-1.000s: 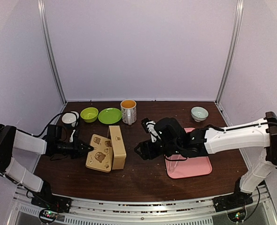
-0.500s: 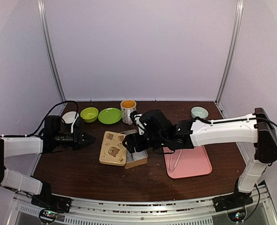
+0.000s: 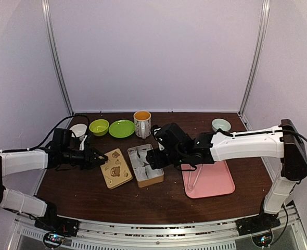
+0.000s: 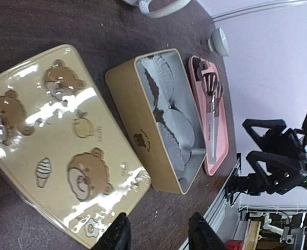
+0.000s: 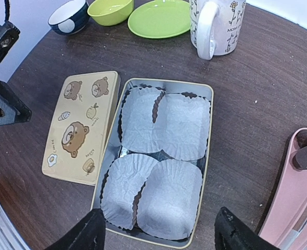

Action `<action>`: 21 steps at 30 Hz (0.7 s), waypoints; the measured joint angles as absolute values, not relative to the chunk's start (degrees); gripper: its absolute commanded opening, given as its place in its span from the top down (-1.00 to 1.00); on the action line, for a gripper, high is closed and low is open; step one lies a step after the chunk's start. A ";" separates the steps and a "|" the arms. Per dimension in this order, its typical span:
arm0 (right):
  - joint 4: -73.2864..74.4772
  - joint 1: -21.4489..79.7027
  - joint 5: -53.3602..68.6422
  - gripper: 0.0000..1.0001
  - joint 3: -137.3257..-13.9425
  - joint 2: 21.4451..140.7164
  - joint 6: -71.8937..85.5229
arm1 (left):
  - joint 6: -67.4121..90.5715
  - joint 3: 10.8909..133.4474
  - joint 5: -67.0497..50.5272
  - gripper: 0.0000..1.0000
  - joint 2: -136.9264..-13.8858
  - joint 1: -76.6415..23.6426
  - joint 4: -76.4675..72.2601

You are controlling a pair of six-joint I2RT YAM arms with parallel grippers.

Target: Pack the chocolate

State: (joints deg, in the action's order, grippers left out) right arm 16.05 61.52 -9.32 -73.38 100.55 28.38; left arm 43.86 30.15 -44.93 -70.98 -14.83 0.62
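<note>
Brown chocolate [image 5: 303,152] is lying on the pink tray [image 3: 216,183] near the tin [image 4: 135,114]; left gripper [image 4: 158,234] and right gripper [image 5: 158,229] are hanging open.

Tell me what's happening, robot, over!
Left pincer and right pincer open, empty. Chocolate on tray by tongs, not packed. Tin open, lid beside it, cups empty. Nothing blocking.

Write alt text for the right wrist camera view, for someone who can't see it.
An open tan tin holds four empty white paper cups, its bear-printed lid flat beside it. A mug, green plate and bowl stand beyond; chocolates lie on the pink tray.
</note>
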 measured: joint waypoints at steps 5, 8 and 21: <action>16.69 60.86 -9.32 -0.33 -73.76 101.06 28.25 | 40.73 35.48 -35.73 0.01 -72.97 -21.78 8.67; 18.70 60.23 -9.61 -0.29 -75.70 103.18 28.21 | 40.07 39.53 -29.32 0.02 -73.84 -25.67 12.88; 23.88 58.98 -10.90 -0.08 -78.22 109.78 28.69 | 43.97 45.19 -16.19 0.01 -84.44 -35.94 14.72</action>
State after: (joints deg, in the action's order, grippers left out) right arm 23.88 58.98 -10.90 -78.22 109.78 28.69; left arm 43.97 45.19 -16.19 -84.44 -35.94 14.72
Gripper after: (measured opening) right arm 0.541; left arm 0.502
